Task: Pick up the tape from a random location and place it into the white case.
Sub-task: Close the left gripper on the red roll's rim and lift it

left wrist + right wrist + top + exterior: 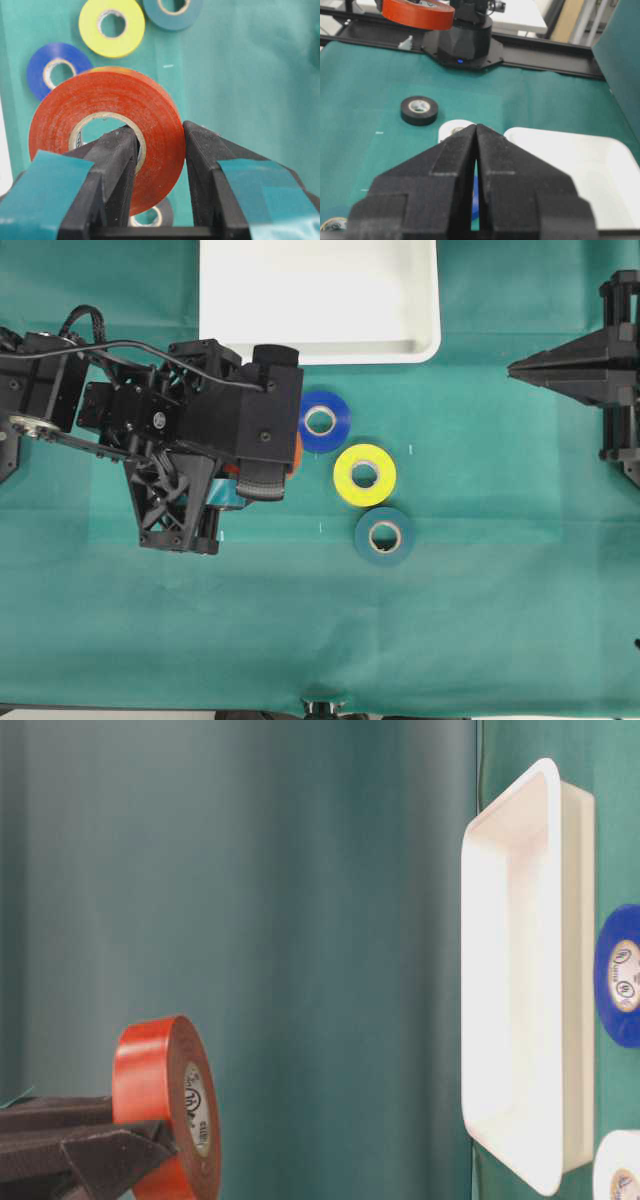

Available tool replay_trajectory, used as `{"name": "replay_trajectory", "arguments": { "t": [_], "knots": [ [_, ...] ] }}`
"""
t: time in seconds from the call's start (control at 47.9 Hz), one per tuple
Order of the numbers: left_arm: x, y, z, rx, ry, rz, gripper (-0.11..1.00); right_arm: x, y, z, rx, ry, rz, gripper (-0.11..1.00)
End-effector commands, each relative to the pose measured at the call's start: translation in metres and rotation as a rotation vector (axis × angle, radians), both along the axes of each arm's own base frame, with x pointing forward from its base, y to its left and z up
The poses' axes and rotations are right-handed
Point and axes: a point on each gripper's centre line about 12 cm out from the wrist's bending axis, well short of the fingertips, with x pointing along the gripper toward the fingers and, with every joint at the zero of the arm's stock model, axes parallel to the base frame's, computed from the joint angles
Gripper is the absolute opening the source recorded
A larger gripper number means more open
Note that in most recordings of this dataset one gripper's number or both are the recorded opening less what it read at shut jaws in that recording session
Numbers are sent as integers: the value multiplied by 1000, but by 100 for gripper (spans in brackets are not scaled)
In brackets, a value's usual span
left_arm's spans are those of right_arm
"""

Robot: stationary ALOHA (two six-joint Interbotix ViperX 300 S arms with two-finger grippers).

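While the left gripper [160, 150] pinches it up in the air, the tape [107, 135] looks round, orange-red, with a pale middle; the right gripper [476, 132] is closed, holding nothing.

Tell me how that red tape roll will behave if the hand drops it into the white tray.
The tape is pinched through its core by the left hand, one finger inside, one outside, so it looks stiff and light. It is held nearly flat, so it should land flat with little rolling. The white case has a raised rim that should contain it.
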Motion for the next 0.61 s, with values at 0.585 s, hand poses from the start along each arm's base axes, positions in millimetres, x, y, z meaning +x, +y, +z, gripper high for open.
{"name": "replay_trajectory", "arguments": {
  "t": [0.585],
  "knots": [
    [-4, 1, 18, -7, -53, -1, 25, 2, 0, 10, -4, -23, 1, 0]
  ]
}}
